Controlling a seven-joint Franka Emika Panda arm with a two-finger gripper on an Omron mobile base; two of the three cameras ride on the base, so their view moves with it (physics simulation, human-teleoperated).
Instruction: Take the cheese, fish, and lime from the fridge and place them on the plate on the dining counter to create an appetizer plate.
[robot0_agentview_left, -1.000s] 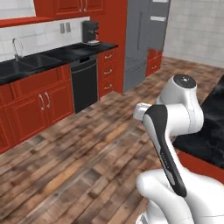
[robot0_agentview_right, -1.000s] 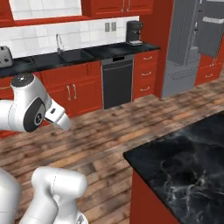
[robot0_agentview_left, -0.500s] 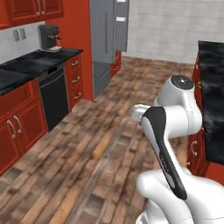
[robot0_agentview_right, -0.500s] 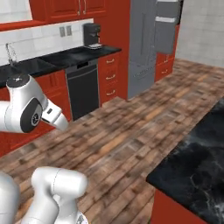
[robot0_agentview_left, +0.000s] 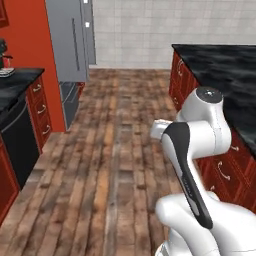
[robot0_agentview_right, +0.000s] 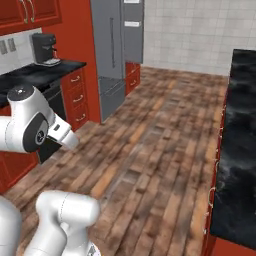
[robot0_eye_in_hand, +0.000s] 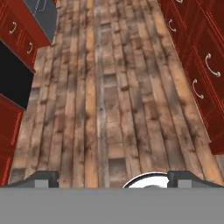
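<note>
A brown wooden plank floor (robot0_eye_in_hand: 113, 96) is seen directly below the end effector (robot0_eye_in_hand: 113, 179) and stretches ahead of it towards a pale tiled back wall (robot0_agentview_left: 165, 30). The tall grey steel fridge (robot0_agentview_right: 116, 50) stands well ahead of the end effector and to its left, with its right-hand door open; no cheese, fish or lime can be made out. The long black marble-patterned worktop with white veins (robot0_agentview_right: 240, 145), the dining counter, runs along the end effector's right side on a red base with drawers and pale handles (robot0_eye_in_hand: 199, 65); in the left base view its black top (robot0_agentview_left: 225, 65) is seen beyond the arm. No plate can be made out on the part of it that is shown. To the left of the end effector a row of red lower cabinets (robot0_agentview_right: 75, 97) is set under a second black counter (robot0_agentview_right: 40, 72), and a black appliance front (robot0_agentview_left: 17, 145) is fitted between them. A small dark coffee machine (robot0_agentview_right: 46, 49) is placed on that counter, near the fridge. The end effector is held over the bare floor, well apart from both counters, with its two dark fingertips (robot0_eye_in_hand: 43, 178) spread wide apart and nothing between them.
</note>
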